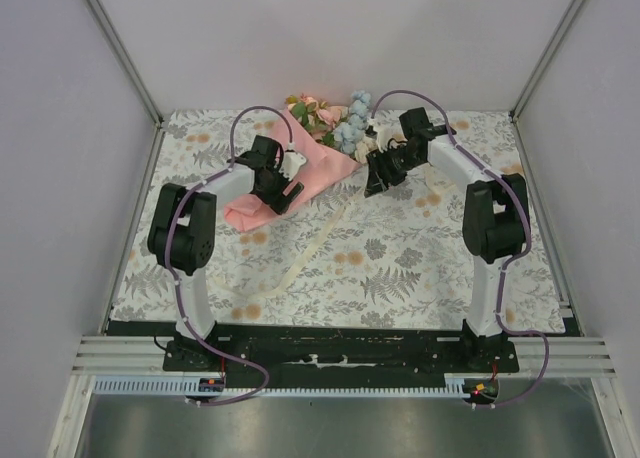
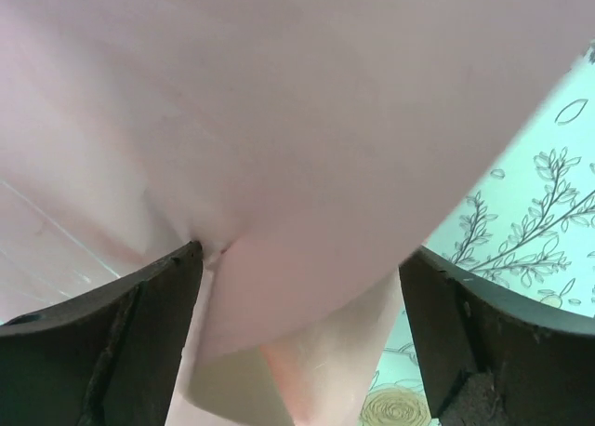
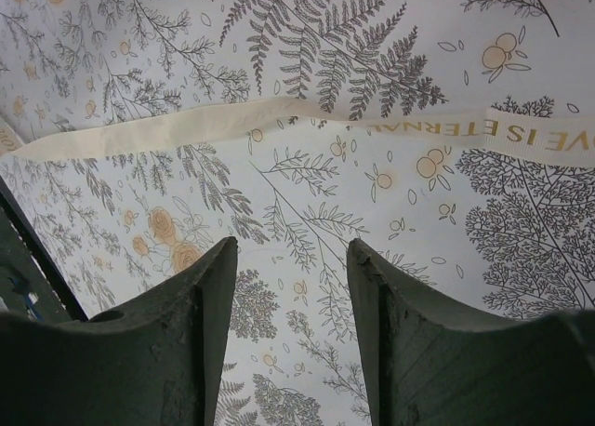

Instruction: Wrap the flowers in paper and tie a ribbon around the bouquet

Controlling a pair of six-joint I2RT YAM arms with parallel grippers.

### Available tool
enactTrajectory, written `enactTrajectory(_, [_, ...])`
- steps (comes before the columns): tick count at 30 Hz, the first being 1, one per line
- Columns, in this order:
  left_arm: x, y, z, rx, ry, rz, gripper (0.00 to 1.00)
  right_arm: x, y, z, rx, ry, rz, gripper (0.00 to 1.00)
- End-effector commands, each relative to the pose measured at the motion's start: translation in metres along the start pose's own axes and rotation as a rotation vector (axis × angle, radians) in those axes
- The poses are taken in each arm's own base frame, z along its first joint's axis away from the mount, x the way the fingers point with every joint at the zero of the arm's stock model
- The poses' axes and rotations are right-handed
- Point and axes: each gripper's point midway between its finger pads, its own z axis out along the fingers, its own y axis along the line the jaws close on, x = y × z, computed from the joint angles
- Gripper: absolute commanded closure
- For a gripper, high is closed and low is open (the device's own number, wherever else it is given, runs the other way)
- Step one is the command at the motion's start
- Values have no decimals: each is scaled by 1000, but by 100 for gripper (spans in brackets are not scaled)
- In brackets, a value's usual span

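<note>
The bouquet lies at the back middle of the table, its flowers [image 1: 335,120] (peach, blue and white blooms) sticking out of the pink paper [image 1: 315,168] rolled into a cone. My left gripper [image 1: 283,196] sits over the cone's narrow lower end. In the left wrist view it [image 2: 302,254] stands open wide, with the rolled paper [image 2: 307,147] lying between its fingers. The cream ribbon [image 1: 300,256] trails loose across the cloth toward the front left. My right gripper [image 1: 378,183] hovers right of the cone, open [image 3: 293,249] and empty. The ribbon [image 3: 279,117], printed with gold letters, crosses the cloth beyond its fingertips.
A floral printed tablecloth [image 1: 400,268] covers the table. Pale enclosure walls with metal corner posts [image 1: 120,48] close in the back and sides. Purple cables [image 1: 250,113] loop over both arms. The arm bases stand on a black rail [image 1: 340,348] at the near edge.
</note>
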Motion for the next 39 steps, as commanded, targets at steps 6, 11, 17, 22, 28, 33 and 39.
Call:
enactTrajectory(6, [-49, -2, -8, -134, -111, 37, 6, -8, -7, -4, 21, -25, 43, 42])
enactTrajectory(11, [-61, -13, -3, -84, -117, 34, 5, -5, -9, -6, 16, -28, 57, 42])
enactTrajectory(17, [-69, -25, 13, -117, -100, 37, 5, -3, -12, -7, 25, -28, 82, 42])
enactTrajectory(22, [-62, -31, 29, -178, -47, 75, 5, -1, -10, -4, 17, -30, 110, 42])
enactTrajectory(28, [-50, -37, 39, -127, 14, 100, 13, 5, -10, -2, 12, -24, 127, 43])
enactTrajectory(33, [-54, -40, 36, -85, 26, 92, 47, 10, 1, -2, -23, -40, 127, 47])
enactTrajectory(39, [-57, -38, 27, -45, 57, 55, 98, 9, 37, -12, -51, -133, -208, 51])
